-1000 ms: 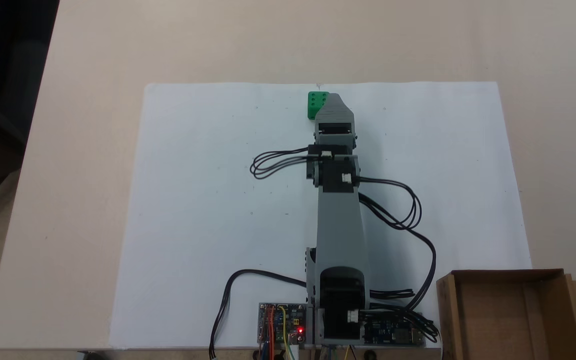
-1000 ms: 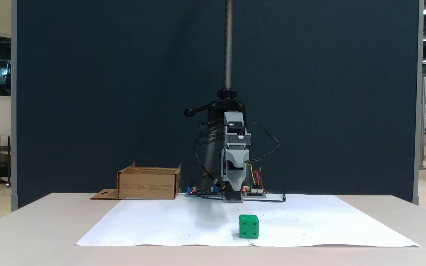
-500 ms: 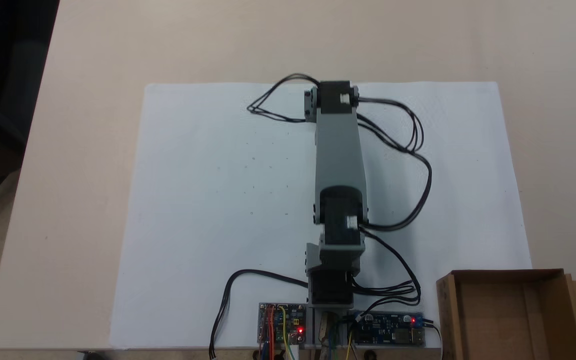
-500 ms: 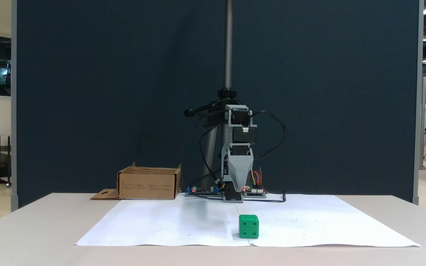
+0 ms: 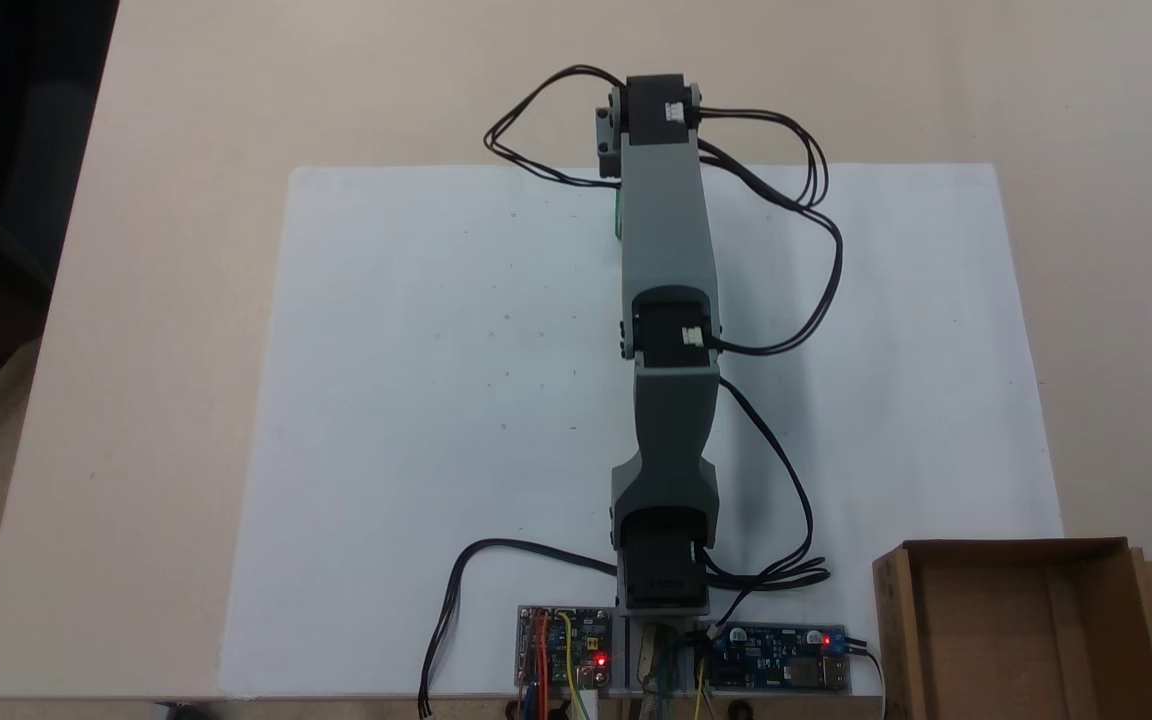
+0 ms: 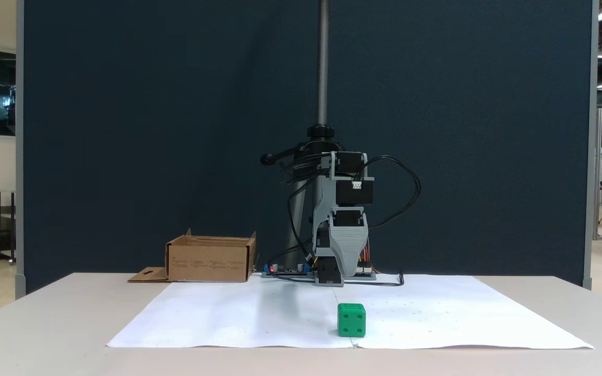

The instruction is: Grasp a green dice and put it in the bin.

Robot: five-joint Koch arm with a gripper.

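**Arm reaches out over the dice**

Since 0.5 s ago: grey arm [image 5: 666, 250] has stretched further toward frame top; its wrist now past the white paper sheet [image 5: 416, 400] edge. Small bright green dice [image 6: 351, 319] sits lower centre on the sheet, untouched; from above only a green sliver [image 5: 619, 212] shows beside the arm. Gripper [image 6: 347, 271] hangs nose-down above dice; jaw gap can't be told. Brown cardboard bin [image 5: 1016, 630] lower right, well apart.

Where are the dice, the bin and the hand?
dice [image 6: 351, 320]: fixed view, front face with four pips.
bin [image 6: 208, 264]: fixed view, front cardboard wall.
hand [image 6: 348, 272]: fixed view, lower tip of the grey shell, above the dice.
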